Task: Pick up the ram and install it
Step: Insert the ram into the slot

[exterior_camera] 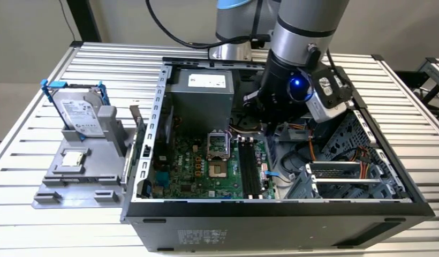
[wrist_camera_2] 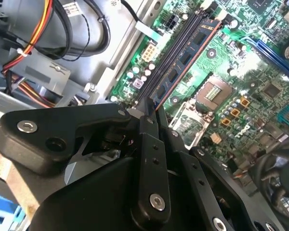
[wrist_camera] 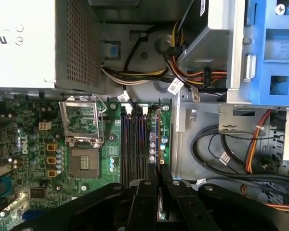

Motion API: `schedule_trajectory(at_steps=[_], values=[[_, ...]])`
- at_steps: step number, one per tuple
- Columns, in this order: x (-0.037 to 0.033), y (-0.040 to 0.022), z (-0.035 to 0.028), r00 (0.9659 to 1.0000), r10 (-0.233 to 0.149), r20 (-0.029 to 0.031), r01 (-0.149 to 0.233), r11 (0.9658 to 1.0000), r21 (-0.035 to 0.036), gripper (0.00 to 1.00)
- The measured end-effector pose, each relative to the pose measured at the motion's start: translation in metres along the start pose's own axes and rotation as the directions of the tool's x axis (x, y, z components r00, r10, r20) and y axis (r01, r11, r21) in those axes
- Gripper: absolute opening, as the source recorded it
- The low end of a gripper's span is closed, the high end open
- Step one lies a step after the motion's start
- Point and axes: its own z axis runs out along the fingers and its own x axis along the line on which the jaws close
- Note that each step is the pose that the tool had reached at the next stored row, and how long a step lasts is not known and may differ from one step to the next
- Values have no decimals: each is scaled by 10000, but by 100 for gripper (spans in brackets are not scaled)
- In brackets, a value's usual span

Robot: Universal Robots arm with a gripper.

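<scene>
The ram (wrist_camera_2: pixel 185 60) is a long thin stick with dark chips and an orange lower edge. It stands on edge along the black memory slots (wrist_camera: pixel 132 144) of the green motherboard (exterior_camera: pixel 187 171), and in the first wrist view the ram (wrist_camera: pixel 152 139) appears edge-on. My gripper (wrist_camera_2: pixel 151 114) is shut on the stick's near end, its black fingers (wrist_camera: pixel 169 185) pressed to both faces. In the exterior view my gripper (exterior_camera: pixel 272 127) hangs inside the open computer case, over the far end of the slots (exterior_camera: pixel 251 168). I cannot tell whether the stick is seated in a slot.
The grey power supply (exterior_camera: pixel 202 91) and an open processor socket (exterior_camera: pixel 218 155) lie beside the slots. Cable bundles (wrist_camera: pixel 183 77) and a drive cage (exterior_camera: pixel 348 171) crowd the case on the exterior view's right. Outside, a grey holder (exterior_camera: pixel 76 187) carries a hard drive (exterior_camera: pixel 80 110) and a small square chip (exterior_camera: pixel 73 158).
</scene>
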Motion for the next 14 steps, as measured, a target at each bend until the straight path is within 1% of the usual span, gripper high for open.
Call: schedule_trajectory(at_steps=[2, 10, 12, 14], values=[[6, 0, 34, 10000, 1, -1, -1, 10000, 18, 0], [15, -1, 180, 10000, -1, -1, 1, 10000, 23, 0], [15, -1, 191, 10000, -1, -3, 1, 10000, 45, 0], [15, -1, 191, 10000, -2, -2, 2, 10000, 48, 0]])
